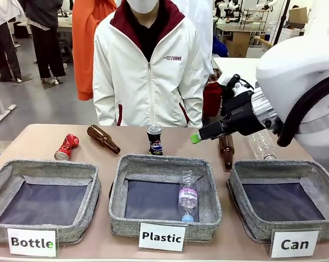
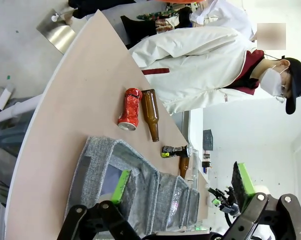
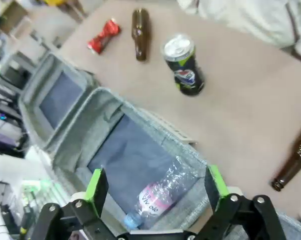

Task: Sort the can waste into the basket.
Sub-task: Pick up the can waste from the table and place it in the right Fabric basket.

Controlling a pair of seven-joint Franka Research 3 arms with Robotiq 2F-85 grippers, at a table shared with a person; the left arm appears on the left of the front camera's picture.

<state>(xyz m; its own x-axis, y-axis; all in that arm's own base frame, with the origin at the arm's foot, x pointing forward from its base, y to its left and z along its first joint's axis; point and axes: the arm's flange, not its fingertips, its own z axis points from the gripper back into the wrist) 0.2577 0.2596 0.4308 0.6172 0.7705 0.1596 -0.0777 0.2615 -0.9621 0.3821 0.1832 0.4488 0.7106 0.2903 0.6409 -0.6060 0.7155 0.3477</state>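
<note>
The front view faces across the table (image 1: 39,136) at the person (image 1: 148,76). The left wrist view, rolled sideways, looks along the table. The right wrist view looks down, close over the Plastic basket (image 3: 140,117). All share the dark can (image 1: 154,140).

You see a smooth grey floor (image 1: 39,103) behind the light brown counter (image 1: 33,136). Far back on the right stands a table (image 1: 238,27), with a brown box (image 1: 297,15) close by. People (image 1: 44,38) stand at the back left.

Plastic basket (image 1: 164,161) holds clear bottle (image 1: 188,199) — brown bottle (image 1: 103,138) lies behind Bottle basket (image 1: 44,166) — person (image 1: 148,76) stands opposite.
</note>
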